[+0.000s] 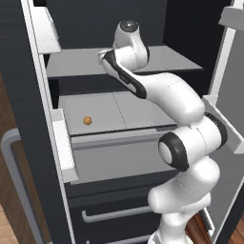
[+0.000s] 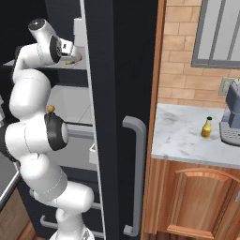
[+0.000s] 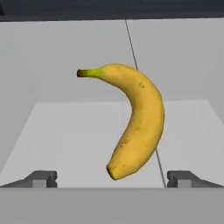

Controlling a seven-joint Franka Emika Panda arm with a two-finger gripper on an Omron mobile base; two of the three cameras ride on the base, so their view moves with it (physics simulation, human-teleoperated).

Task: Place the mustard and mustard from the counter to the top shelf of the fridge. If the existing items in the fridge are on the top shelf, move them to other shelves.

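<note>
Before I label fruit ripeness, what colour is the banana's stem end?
Green fading to a dark brown tip on the banana, clearest in the hand view.

All three pictures are rendered, evenly and softly lit, with no visible lamp and no glare. The fridge (image 1: 28, 95) sides and back read near black, while its shelves stay pale grey and flat in tone. The arm (image 1: 181, 114) shows gentle shading on its white shells and no hard cast shadow. In the hand view the banana (image 3: 135, 118) is sharp, lightly shaded along its inner curve, with almost no shadow under it. Edges look slightly soft and blocky throughout; straight lines stay straight.
</note>
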